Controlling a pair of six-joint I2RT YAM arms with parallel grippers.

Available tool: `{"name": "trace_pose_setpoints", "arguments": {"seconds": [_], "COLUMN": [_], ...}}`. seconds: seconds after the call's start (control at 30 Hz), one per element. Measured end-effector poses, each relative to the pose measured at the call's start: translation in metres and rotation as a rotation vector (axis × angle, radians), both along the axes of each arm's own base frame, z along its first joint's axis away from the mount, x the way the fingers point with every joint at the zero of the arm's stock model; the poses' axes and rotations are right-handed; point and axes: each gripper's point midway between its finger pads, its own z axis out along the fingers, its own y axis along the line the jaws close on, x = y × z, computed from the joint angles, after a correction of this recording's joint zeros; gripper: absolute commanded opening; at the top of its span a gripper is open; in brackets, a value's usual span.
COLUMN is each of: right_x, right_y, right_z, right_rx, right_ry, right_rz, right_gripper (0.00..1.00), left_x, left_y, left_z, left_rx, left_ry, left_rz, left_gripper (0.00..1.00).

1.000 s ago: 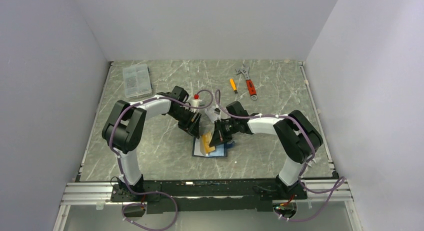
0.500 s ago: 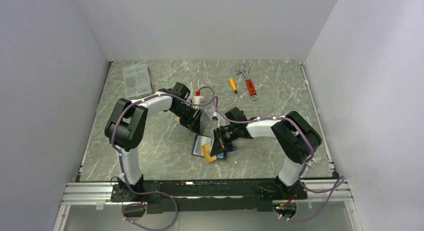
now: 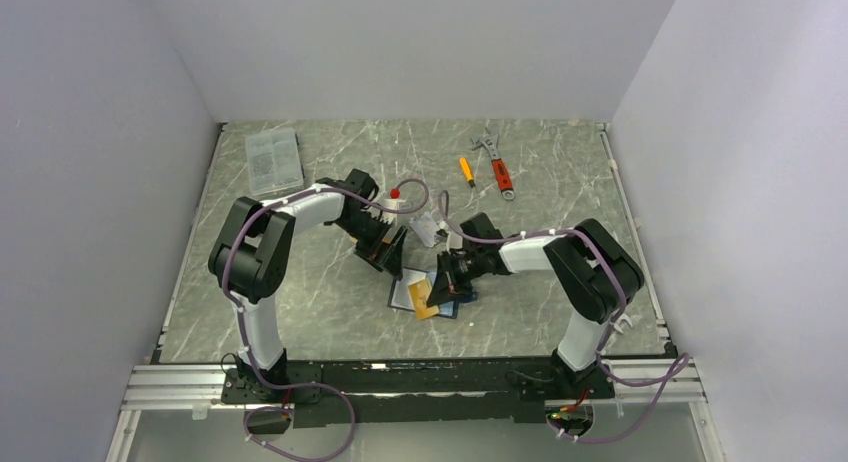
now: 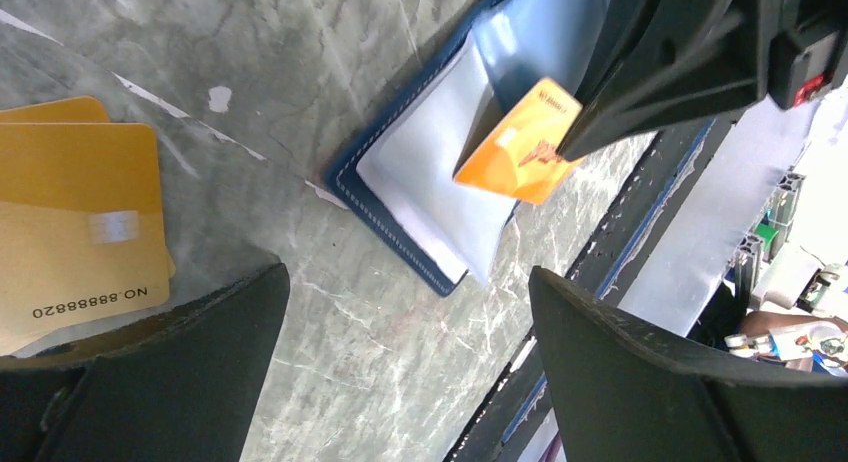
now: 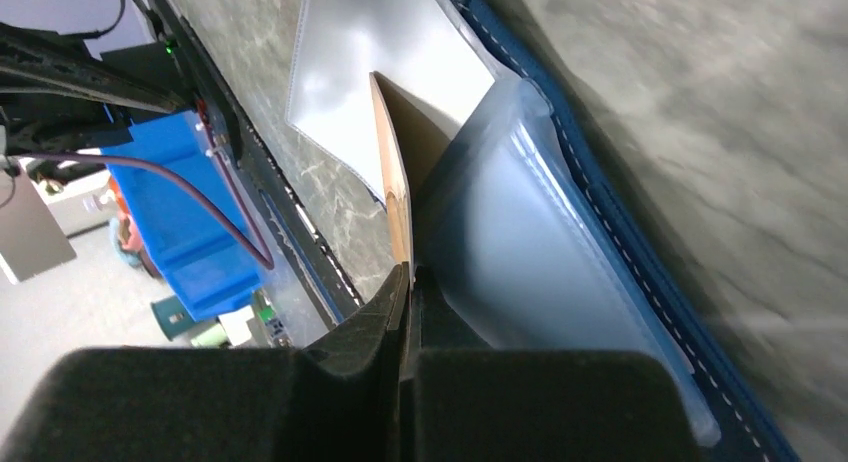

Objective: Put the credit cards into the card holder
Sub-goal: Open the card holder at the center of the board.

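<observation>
right tool (image 3: pixel 438 290) covers wallet (image 3: pixel 399 294) (right half), left exposed

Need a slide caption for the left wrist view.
Right fingers pinch an orange card at the open wallet; gold cards lie on the table by the open left fingers.

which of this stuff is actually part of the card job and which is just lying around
Job: orange card in the right gripper; open wallet; gold cards on the table.
Lying about: clear box; wrench; screwdriver.
</observation>
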Motion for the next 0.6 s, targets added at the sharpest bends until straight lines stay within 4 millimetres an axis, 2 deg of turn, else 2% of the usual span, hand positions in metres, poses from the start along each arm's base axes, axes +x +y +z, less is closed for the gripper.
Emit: {"name": "trace_pose_setpoints", "arguments": {"seconds": [0.17,0.27,0.43,0.5,0.6], "right_x": [0.004,0.006,0.012,0.015,0.021], "right_y": [-0.015,-0.021,-0.024,-0.025,-0.027], "right_z": [-0.001,-0.002,-0.002,-0.001,-0.002], "right_rx": [-0.002,0.007,0.022,0.029,0.044], "right_ry": [0.010,0.024,0.027,0.030,0.039], "right_rz": [-0.075,-0.109,-0.136,-0.145,-0.164], "right_gripper": [0.00,0.00,0.00,0.00,0.00], "left_x": [0.001,0.017,0.091,0.100,0.101], "left_y": [0.003,0.005,0.000,0.006,0.018], "left_z": [0.001,0.011,0.081,0.101,0.119], "left_rx": [0.017,0.046,0.041,0.029,0.034], "left_ry": [-0.018,-0.083,-0.371,-0.409,-0.401], "left_rz": [-0.016,-0.029,-0.005,-0.005,-0.042], "left_gripper": [0.99,0.99,0.99,0.99,0.99]}}
